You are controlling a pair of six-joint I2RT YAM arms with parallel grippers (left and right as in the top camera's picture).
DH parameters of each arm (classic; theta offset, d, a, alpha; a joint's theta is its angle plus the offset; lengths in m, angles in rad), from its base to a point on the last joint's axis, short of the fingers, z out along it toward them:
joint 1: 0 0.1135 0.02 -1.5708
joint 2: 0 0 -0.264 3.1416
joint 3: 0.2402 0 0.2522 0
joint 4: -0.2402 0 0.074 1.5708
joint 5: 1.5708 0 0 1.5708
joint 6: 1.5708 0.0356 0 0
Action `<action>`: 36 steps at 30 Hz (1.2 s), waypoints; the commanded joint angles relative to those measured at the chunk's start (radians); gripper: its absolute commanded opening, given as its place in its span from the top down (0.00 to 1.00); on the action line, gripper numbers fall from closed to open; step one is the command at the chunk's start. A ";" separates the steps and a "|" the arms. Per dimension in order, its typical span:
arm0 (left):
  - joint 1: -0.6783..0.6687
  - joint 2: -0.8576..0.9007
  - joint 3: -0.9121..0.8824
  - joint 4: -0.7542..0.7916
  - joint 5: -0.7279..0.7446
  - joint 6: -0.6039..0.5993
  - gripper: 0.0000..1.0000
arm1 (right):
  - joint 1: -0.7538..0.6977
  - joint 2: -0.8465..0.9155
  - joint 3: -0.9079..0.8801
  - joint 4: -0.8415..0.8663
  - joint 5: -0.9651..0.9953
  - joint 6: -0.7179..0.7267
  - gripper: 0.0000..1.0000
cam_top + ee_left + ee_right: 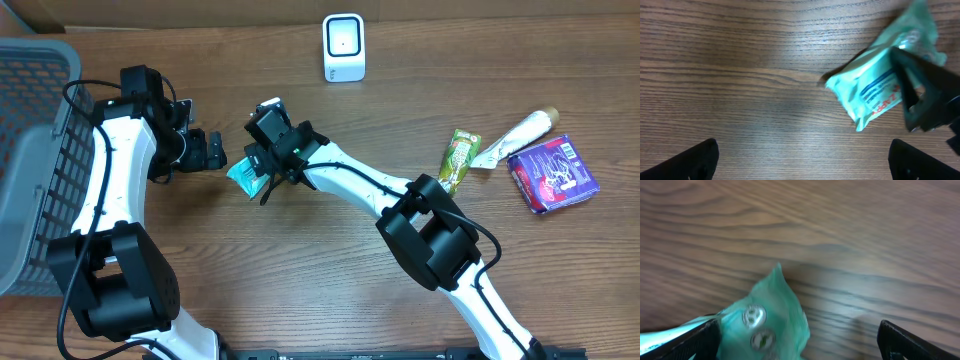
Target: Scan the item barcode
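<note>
— Two grippers close on one teal packet [240, 178] from overhead. Which is nearer?
— The right gripper [258, 176]. Its spread jaws straddle the packet's end, while the left gripper [212, 152] hangs just beside it, spread and empty. The barcode scanner [344, 47] stands well apart.

— Left wrist?
— The packet [872, 85] lies ahead on the right, its long axis slanting.

— Right wrist?
— It [772, 317] sits between the wide-open jaws, off toward one side. I judge it is not pinched.
</note>
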 commanded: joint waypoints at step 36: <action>-0.007 -0.019 -0.003 0.001 0.000 0.019 0.00 | 0.006 -0.235 -0.032 -0.632 -0.296 -0.495 0.01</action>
